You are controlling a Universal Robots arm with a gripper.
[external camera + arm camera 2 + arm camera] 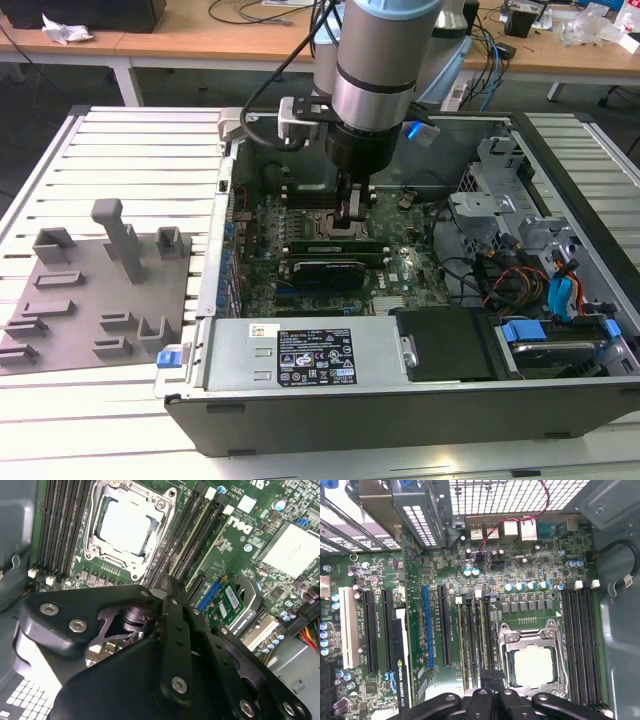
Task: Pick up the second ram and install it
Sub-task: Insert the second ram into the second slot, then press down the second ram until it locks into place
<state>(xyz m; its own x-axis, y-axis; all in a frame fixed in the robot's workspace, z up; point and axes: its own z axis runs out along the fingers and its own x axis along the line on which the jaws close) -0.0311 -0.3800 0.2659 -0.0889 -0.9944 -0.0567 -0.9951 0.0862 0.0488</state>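
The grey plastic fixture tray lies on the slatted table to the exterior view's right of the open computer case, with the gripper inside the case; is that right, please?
Not quite: the exterior view shows the grey plastic fixture tray on the white slatted table to that view's left of the open black computer case. The gripper is inside the case.

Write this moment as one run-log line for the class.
gripper: down over RAM slots beside CPU socket | ram: in slot | tray: outside case | fingers: closed

The case (pixel 400 380) lies open on the table (pixel 130 160); the tray (pixel 90 290) sits beside it toward the exterior view's left, the motherboard (pixel 400 275) inside the case.
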